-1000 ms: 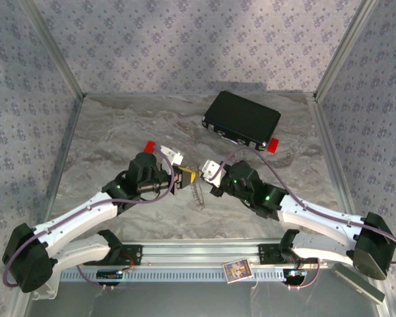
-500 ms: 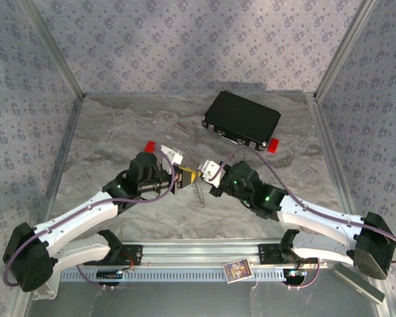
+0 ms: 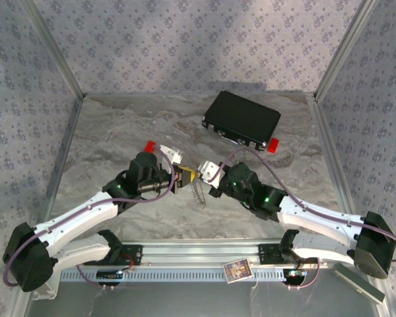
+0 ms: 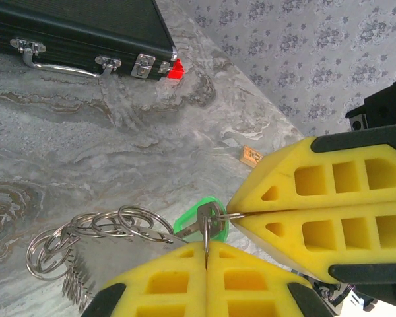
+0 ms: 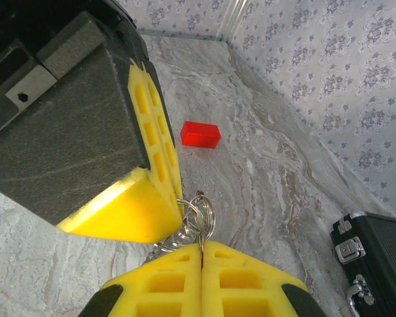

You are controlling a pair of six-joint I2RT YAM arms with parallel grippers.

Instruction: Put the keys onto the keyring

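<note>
Left and right grippers clamped on keys and keyring [image 4: 86, 231], tip to tip, nearside of black case [image 3: 243, 119]. Risk: if you tug unevenly, the key slips free.

keyring [image 3: 197, 191] between left tool [image 3: 185, 177] and right tool [image 3: 202, 174]; case [image 3: 243, 119] behind them on table [image 3: 119, 132].
</note>
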